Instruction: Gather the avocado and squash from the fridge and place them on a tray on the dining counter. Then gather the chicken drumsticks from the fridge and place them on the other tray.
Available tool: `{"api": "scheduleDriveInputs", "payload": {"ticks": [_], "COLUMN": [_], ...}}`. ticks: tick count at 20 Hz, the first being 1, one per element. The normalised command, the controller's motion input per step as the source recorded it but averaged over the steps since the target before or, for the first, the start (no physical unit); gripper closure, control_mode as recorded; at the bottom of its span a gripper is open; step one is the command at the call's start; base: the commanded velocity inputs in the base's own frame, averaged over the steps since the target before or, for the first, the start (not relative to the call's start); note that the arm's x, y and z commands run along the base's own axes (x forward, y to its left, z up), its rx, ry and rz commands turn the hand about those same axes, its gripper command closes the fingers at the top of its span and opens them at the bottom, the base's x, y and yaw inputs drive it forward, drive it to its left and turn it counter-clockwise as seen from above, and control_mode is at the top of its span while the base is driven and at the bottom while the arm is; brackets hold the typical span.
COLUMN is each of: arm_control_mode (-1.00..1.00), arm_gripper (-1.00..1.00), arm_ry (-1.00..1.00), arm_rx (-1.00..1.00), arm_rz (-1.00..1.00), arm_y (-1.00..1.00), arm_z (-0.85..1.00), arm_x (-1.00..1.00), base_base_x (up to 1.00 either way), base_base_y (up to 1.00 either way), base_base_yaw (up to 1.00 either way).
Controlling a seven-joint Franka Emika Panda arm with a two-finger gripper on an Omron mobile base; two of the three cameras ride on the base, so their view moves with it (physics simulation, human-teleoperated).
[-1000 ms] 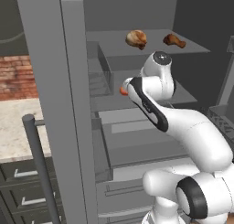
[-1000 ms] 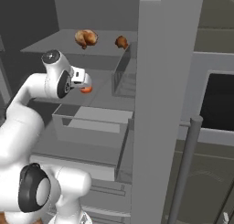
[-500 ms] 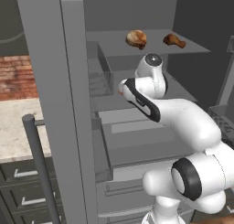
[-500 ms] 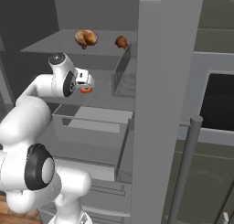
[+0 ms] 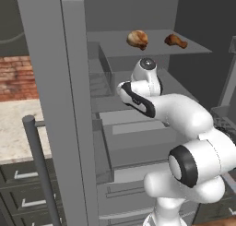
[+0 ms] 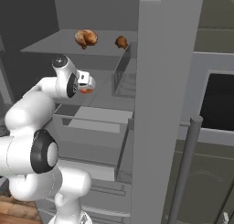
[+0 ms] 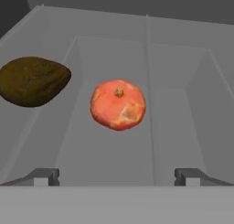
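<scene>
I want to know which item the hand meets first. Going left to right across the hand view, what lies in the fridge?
avocado → squash

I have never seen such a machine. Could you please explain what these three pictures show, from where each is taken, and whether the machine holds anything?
It is a white robot arm reaching into an open fridge. Two pictures come from cameras behind the arm, one to its left and one to its right. The third comes from a camera on the hand itself, looking along the end effector, whose two dark finger tips stand wide apart at the bottom. It holds nothing. Ahead of it on a grey shelf lie the squash, orange-red, and the avocado, dark olive-brown, apart from each other. On a higher shelf lie two chicken drumsticks.
</scene>
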Motion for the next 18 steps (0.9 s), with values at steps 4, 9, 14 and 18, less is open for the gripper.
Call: {"api": "scheduleDriveInputs", "payload": {"ticks": [4, 9, 14, 18], "arm_control_mode": [-1.0, -1.0, -1.0, -1.0], "arm_gripper": [-1.0, -1.0, -1.0, -1.0], "arm_ry": [0.02, 0.03, 0.03, 0.03], "arm_rx": [0.0, 0.0, 0.0, 0.0], "arm_rz": [0.0, 0.0, 0.0, 0.0], "arm_y": [0.0, 0.0, 0.0, 0.0], "arm_z": [-0.08, -0.09, -0.14, -0.18], "arm_x": [0.37, 0.39, 0.34, 0.29], "base_base_x": [0.0, 0.0, 0.0, 0.0], "base_base_y": [0.0, 0.0, 0.0, 0.0], "base_base_yaw": [0.0, 0.0, 0.0, 0.0]}}
